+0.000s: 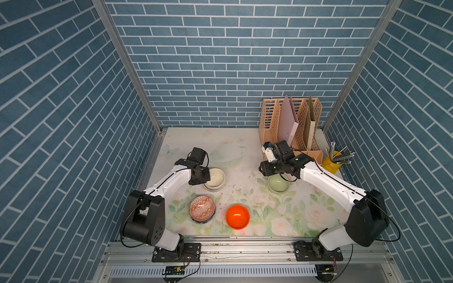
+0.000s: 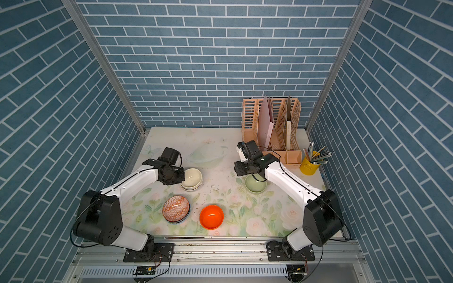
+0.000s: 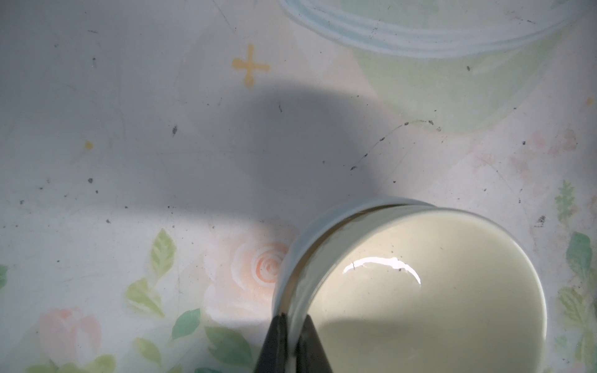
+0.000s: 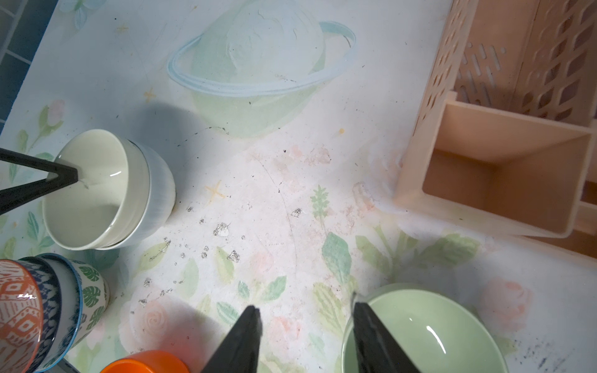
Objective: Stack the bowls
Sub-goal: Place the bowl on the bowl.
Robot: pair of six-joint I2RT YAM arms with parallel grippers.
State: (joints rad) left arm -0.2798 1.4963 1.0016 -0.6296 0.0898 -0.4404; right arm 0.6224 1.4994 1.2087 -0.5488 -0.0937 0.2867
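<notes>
Cream bowl (image 1: 217, 177) sits nested in the white bowl (image 4: 158, 193), far and left of the table's middle. The left gripper (image 3: 292, 318) is pinched tight on its rim, one finger inside, one outside. Glazed, hard and thin-walled, it looks slippery and easy to chip. It's probably light enough for a rim pinch but likely to swing, so any lift wants to be slow and level. Over on the right, the pale green bowl (image 4: 426, 329) rests on the table (image 4: 290, 193). The right gripper (image 4: 305, 311) hangs part open above its rim, gripping nothing. Near left, the red-orange bowl (image 1: 202, 208) tops a patterned stack, and the orange bowl (image 1: 237, 216) stands alone near centre. The file rack (image 1: 289, 122) is far right.
</notes>
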